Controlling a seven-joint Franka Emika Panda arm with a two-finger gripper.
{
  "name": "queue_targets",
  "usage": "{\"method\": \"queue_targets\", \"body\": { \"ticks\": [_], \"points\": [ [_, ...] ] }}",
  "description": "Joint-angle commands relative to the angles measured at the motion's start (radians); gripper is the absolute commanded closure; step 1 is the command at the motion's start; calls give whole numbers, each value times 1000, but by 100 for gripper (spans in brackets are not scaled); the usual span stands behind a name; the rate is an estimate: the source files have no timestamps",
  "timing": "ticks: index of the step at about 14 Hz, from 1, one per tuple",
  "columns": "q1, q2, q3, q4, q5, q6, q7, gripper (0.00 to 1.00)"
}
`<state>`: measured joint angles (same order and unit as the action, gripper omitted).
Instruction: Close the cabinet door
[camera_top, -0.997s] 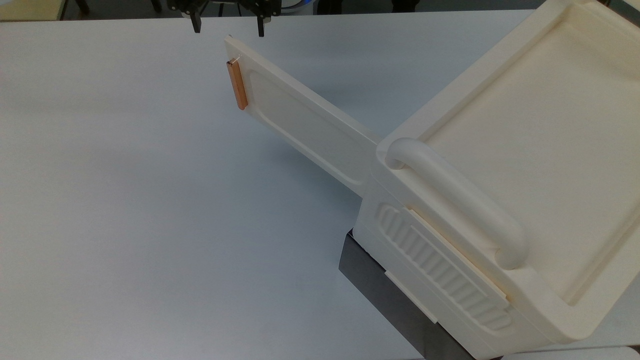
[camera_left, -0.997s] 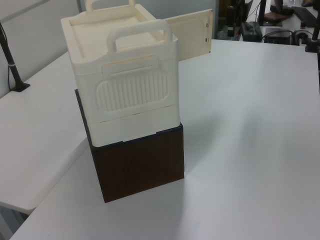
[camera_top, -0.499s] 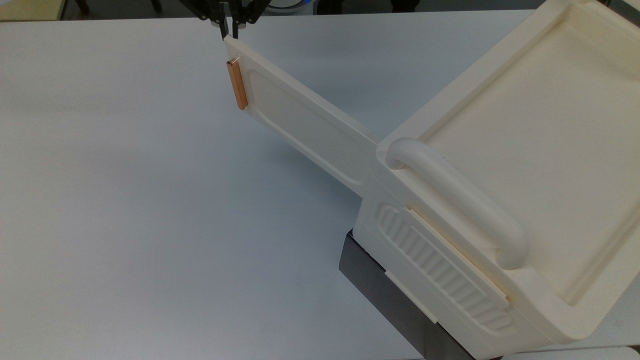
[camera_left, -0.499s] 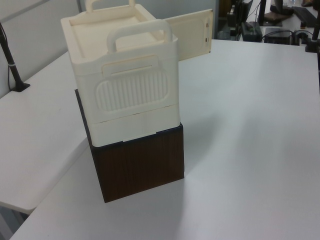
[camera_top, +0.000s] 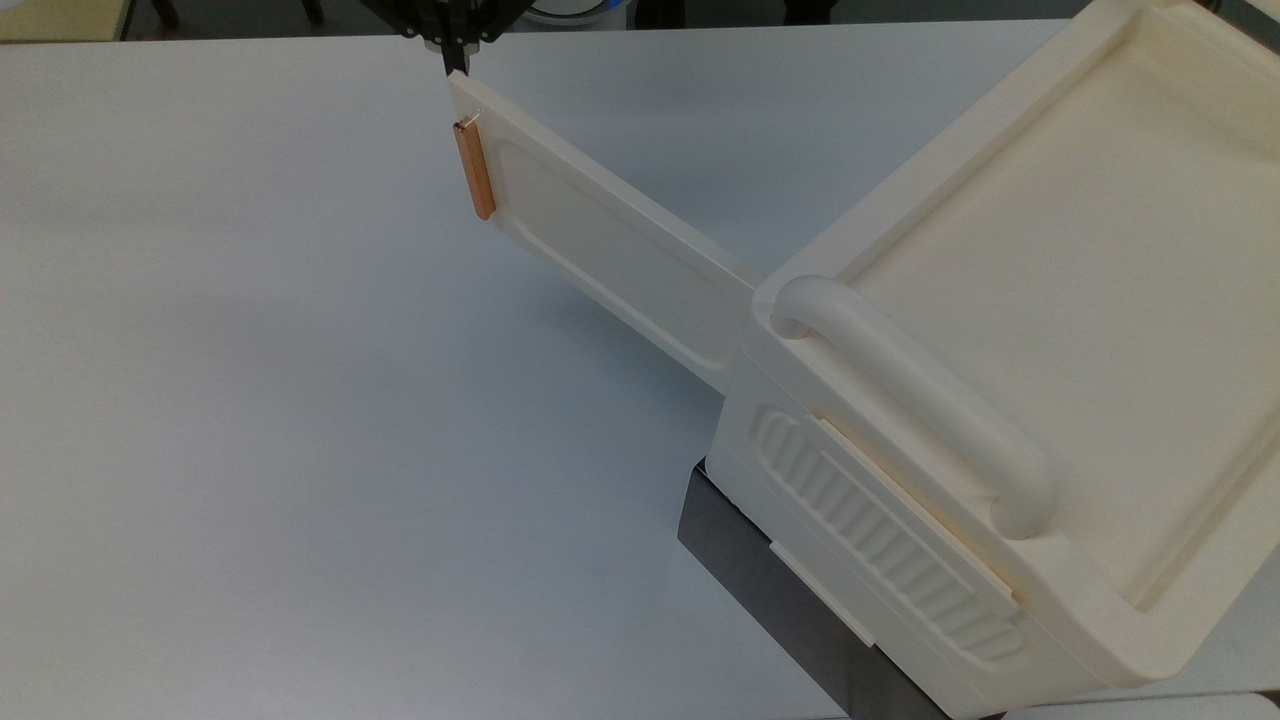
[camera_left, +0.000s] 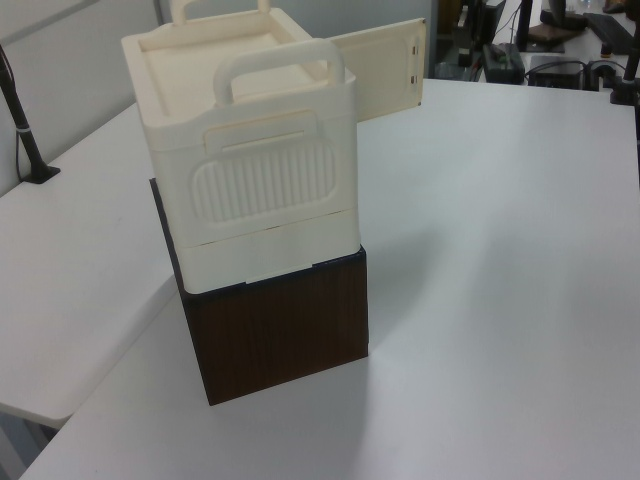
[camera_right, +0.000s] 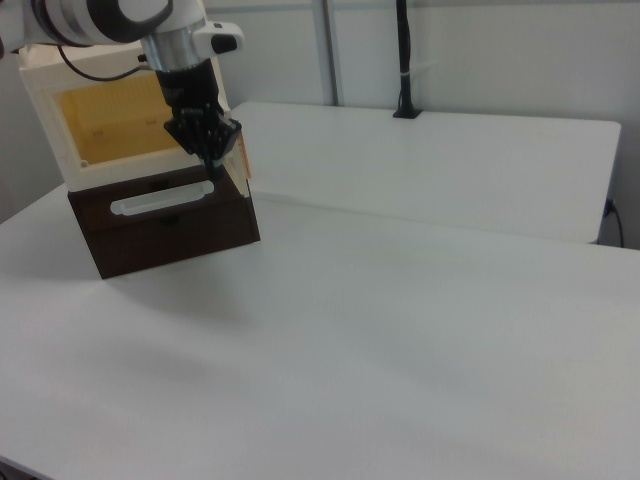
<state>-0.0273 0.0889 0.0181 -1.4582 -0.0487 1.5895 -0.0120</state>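
A white counter (camera_top: 300, 400) is seen spread across the top view, plain and matte, with a soft shadow cast beneath the door. In the right view a second white counter (camera_right: 450, 160) is set just behind it, with a black pole (camera_right: 404, 60) clamped at its far edge before a pale panelled wall (camera_right: 500, 50). In the left view, dark equipment and cables (camera_left: 510, 55) are ranged beyond the counter's far edge.

At the top view's upper left, the end effector (camera_top: 456, 62) is held at the free top corner of the door (camera_top: 600, 250); its fingers are drawn together, tips meeting at the door's edge. The door is swung wide open, reaching from the cabinet (camera_top: 1050, 300) toward the top view's upper left, with its copper strip handle (camera_top: 474, 170) near the free edge. The cabinet is placed at the top view's right, on a dark base (camera_top: 770, 590), its bar handle (camera_top: 910, 400) above the ribbed panel (camera_top: 880, 540). In the right view the arm (camera_right: 170, 40) is seen in front of the cabinet's open yellowish interior (camera_right: 110, 125).
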Motion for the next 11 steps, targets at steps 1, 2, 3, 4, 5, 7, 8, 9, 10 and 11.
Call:
{"method": "queue_targets", "body": {
  "ticks": [1,2,3,4,5,7,8,9,10,11],
  "points": [
    [-6,-17,0,36,17,52,-17,100],
    [-8,-18,0,62,15,90,-10,100],
    [-8,-17,0,83,17,116,-8,100],
    [-8,-14,0,96,17,153,-6,100],
    [-8,-12,-1,96,15,208,-6,100],
    [-10,-9,-1,93,15,321,-2,100],
    [-16,-6,-1,91,17,351,-2,100],
    [-26,2,0,90,20,380,-2,100],
    [-28,12,0,88,23,404,-2,100],
    [-28,28,2,88,26,426,-2,100]
  ]
}}
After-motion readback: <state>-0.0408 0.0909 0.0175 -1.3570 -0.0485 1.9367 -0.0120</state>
